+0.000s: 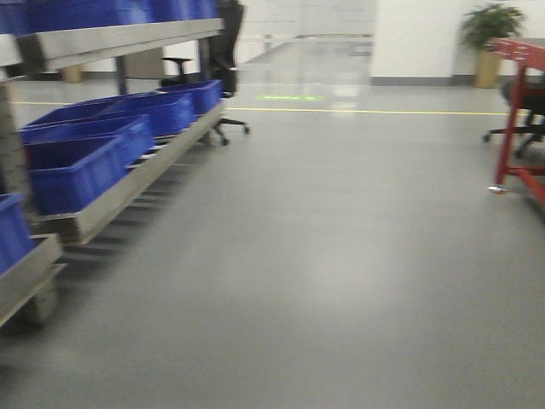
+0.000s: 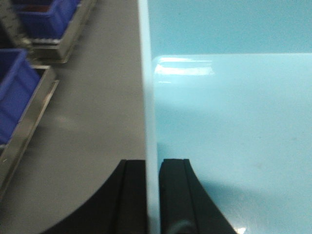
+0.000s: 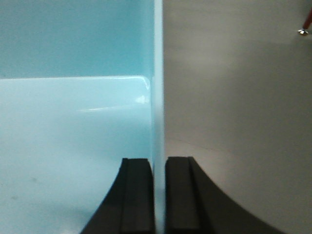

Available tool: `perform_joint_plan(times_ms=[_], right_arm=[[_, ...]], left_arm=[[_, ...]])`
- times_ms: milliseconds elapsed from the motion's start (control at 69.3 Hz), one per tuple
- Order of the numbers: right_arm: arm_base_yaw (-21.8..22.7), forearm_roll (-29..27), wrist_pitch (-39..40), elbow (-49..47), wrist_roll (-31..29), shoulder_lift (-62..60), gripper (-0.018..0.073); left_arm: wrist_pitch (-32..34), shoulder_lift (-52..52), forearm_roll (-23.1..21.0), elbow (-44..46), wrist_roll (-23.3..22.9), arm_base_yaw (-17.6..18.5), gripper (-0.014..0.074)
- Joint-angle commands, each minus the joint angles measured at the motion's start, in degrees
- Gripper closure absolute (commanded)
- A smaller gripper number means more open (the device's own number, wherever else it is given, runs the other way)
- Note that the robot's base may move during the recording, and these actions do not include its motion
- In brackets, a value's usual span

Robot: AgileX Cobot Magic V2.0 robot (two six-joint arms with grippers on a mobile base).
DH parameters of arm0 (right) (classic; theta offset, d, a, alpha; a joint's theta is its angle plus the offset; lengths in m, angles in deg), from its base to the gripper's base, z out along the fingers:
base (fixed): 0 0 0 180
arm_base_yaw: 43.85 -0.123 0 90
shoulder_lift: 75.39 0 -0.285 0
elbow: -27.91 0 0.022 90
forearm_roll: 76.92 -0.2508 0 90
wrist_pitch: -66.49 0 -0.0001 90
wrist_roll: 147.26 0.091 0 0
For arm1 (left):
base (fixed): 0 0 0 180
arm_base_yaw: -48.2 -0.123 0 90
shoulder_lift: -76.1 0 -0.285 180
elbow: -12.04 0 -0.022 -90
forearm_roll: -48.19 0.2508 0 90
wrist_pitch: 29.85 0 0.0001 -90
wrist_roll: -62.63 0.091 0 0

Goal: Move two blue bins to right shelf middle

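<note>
grey floor (image 1: pixel 324 256) stretches ahead, with a metal shelf (image 1: pixel 128 183) along the left carrying dark blue bins (image 1: pixel 72 170) and an office chair (image 1: pixel 226 51) behind it. a red frame (image 1: pixel 515 119) and a potted plant (image 1: pixel 490 30) stand off to the right. down at the arms, a pale blue bin (image 2: pixel 234 146) sits between them. the left fingers (image 2: pixel 134 195) pinch one side wall, one inside, one outside, and the right fingers (image 3: pixel 136 195) clamp the opposite wall likewise.

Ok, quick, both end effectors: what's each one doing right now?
Left end effector: shut on the light blue bin, clamping its side wall.
Right end effector: shut on the light blue bin, clamping its side wall.
</note>
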Motion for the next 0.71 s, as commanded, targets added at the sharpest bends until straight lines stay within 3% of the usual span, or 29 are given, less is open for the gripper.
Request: perform_joint_plan(times_ms=[0,693], right_arm=[[0.0,1.5,2.6,-0.8,-0.1,-0.4,0.0721],[0.0,1.5,2.6,-0.8,-0.1,-0.4,0.0721]], left_arm=[[1.9,-0.8,0.8,0.7,0.0,0.6,0.0707],[1.9,-0.8,1.0,0.7,0.0,0.6,0.0707]])
